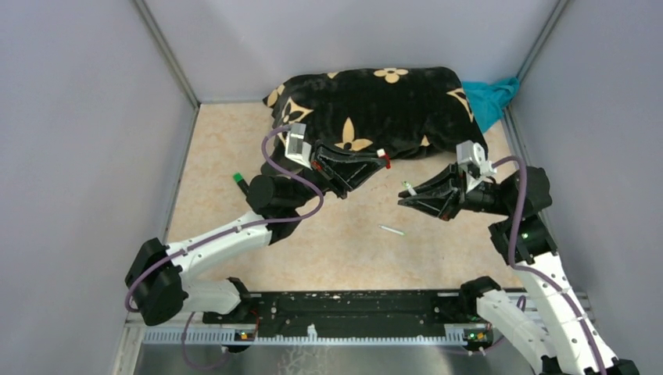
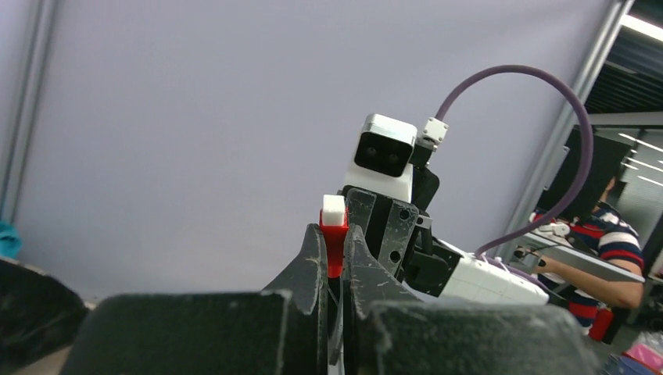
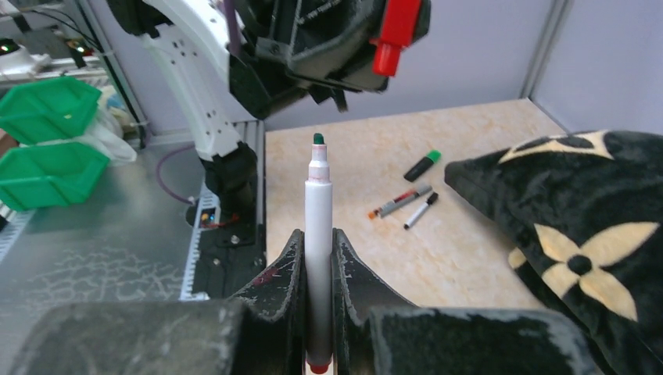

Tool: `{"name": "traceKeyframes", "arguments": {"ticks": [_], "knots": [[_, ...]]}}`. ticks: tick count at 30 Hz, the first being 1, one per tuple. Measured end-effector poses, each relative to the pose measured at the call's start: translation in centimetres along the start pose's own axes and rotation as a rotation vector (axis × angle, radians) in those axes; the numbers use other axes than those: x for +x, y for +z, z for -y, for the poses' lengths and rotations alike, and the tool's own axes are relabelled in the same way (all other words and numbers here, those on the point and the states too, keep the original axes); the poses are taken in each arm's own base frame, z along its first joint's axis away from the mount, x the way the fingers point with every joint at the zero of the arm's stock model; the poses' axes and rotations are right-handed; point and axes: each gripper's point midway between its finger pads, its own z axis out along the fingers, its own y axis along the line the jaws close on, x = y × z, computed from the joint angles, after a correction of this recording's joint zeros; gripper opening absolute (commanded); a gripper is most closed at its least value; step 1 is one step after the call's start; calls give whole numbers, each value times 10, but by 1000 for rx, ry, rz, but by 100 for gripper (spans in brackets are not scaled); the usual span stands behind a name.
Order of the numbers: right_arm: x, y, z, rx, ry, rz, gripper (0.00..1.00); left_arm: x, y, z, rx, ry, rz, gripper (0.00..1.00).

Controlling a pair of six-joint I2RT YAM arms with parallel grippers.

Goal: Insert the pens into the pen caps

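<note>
My left gripper point(image 1: 378, 162) is shut on a short red pen cap point(image 2: 334, 241) with a white end, held up above the table. My right gripper point(image 3: 318, 237) is shut on a white pen point(image 3: 318, 211) with a green tip, which points toward the red cap point(image 3: 395, 31) a short way off. In the top view the pen's tip point(image 1: 408, 187) sits a small gap to the right of and below the cap point(image 1: 384, 158). Another white pen point(image 1: 391, 230) lies on the table below them. A black marker with a green end point(image 3: 422, 166), a grey pen point(image 3: 400, 201) and a white, black-tipped pen point(image 3: 420, 211) lie together.
A black cushion with cream flowers point(image 1: 375, 109) fills the back of the table, with teal cloth point(image 1: 492, 98) behind it at the right. Grey walls close in three sides. Green bins point(image 3: 47, 133) stand beyond the near rail point(image 1: 344, 305).
</note>
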Motion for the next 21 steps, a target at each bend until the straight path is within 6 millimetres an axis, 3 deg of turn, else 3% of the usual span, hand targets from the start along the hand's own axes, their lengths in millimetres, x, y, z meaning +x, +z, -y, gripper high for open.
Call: {"name": "traceKeyframes", "arguments": {"ticks": [4, 10, 21], "knots": [[-15, 7, -10, -27, 35, 48, 0, -2, 10, 14, 69, 5, 11, 0], [-22, 16, -8, -34, 111, 78, 0, -3, 22, 30, 135, 2, 32, 0], [-30, 21, -6, -34, 140, 107, 0, 3, 24, 32, 145, -7, 26, 0]]}}
